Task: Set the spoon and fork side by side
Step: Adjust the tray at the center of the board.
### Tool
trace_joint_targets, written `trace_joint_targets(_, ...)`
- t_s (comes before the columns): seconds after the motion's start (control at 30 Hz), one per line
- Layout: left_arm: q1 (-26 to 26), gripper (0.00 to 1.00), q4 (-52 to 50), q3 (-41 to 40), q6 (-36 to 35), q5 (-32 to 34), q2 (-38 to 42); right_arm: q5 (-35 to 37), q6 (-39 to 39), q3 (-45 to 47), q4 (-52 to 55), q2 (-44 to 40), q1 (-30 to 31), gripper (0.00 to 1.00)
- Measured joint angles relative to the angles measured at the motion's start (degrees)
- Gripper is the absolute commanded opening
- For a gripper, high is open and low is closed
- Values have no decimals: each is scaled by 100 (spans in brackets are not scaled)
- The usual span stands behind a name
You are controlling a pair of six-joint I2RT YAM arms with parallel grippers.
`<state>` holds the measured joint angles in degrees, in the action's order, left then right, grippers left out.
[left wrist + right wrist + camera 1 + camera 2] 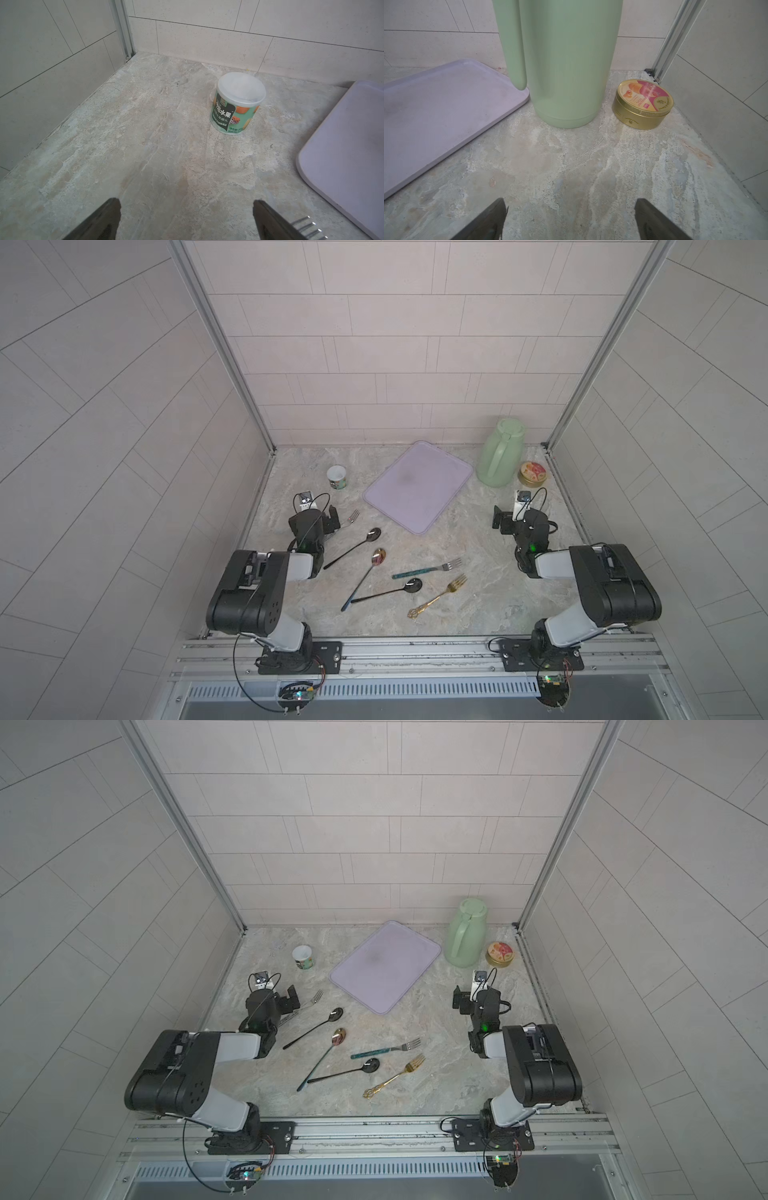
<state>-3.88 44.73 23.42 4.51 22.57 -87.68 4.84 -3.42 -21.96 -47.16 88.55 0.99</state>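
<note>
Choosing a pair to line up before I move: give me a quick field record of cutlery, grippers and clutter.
spoons: upper black spoon; blue-handled spoon crossing lower black spoon
forks: silver fork beside left gripper; teal-handled fork; gold fork
grippers: left gripper and right gripper open, empty
other: lilac tray, green jug, gold tin, small can
task: not done

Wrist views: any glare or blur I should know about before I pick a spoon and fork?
Left wrist view: white glare washes out the can lid; fork tines glint at the frame edge. Right wrist view: the green jug is cropped at the top and slightly soft; the gold tin reads clearly.
</note>
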Motion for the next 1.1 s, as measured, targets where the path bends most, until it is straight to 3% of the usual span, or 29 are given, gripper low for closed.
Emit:
trace_joint_targets(0.53, -2, 100, -22, 0, -2, -2, 28, 2, 0, 0, -2, 0, 0, 100)
trace_joint_targets(0.6, -22, 100, -415, 28, 0, 26, 275, -4, 2, -2, 52, -61, 0, 100)
trace_joint_targets(0.77, -122, 100, -2015, 678, 378, 704, 1484, -74, -133, -704, 1790, -1058, 0, 100)
trace_joint_targets(0.9, -164, 100, -3176, 1200, 1401, 1040, 2546, -254, -728, -1576, 3128, -2114, 0, 100)
trace_joint_targets(1.0, -166, 100, -3945, 1495, 2199, 800, 3062, -369, -1447, -2107, 4166, -2734, 0, 100)
trace_joint_targets(1.1, -181, 100, -4693, 1792, 2647, 87, 3233, -804, -2295, -2566, 5200, -3053, -9, 100)
